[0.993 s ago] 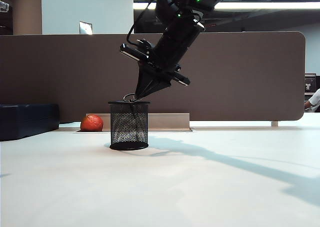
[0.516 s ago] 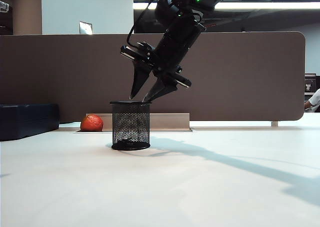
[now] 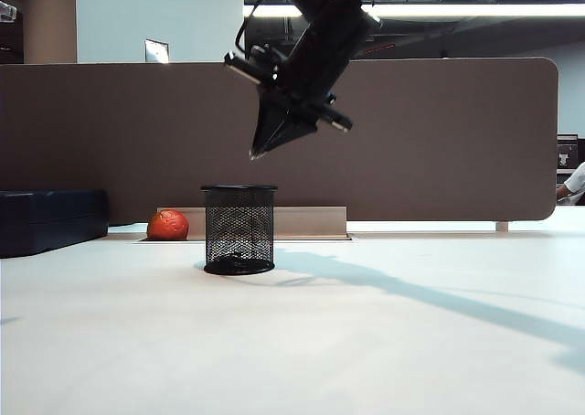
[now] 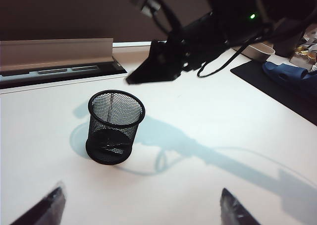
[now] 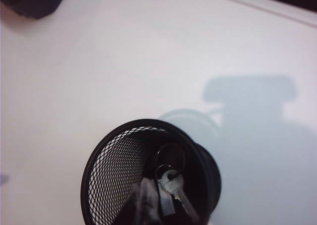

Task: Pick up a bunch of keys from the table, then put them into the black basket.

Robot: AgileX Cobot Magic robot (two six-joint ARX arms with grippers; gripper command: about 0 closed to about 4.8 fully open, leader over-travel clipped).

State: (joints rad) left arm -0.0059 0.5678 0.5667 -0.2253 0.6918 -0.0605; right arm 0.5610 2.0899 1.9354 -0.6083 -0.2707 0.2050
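The black basket (image 3: 239, 232) (image 4: 110, 136) stands upright on the white table (image 3: 366, 342). Seen from above in the right wrist view, the bunch of keys (image 5: 171, 178) lies on the bottom of the basket (image 5: 111, 180), ring and flat keys loose. My right gripper (image 3: 255, 154) (image 4: 130, 80) hangs well above the basket's rim, pointing down, shut and empty; its blurred tips (image 5: 145, 202) show over the basket's mouth. My left gripper (image 4: 142, 205) stays near the table's front, open, with only bare table between its fingers.
A red-orange ball (image 3: 168, 225) and a dark blue box (image 3: 50, 218) sit at the back left. A grey rail (image 3: 306, 221) and a brown partition (image 3: 439, 141) close the far side. A blue cloth on a dark mat (image 4: 287, 74) lies beyond the right arm.
The right gripper held the keys at the basket's rim, opened and dropped them in, then shut and rose clear of the basket. The left gripper has not moved.
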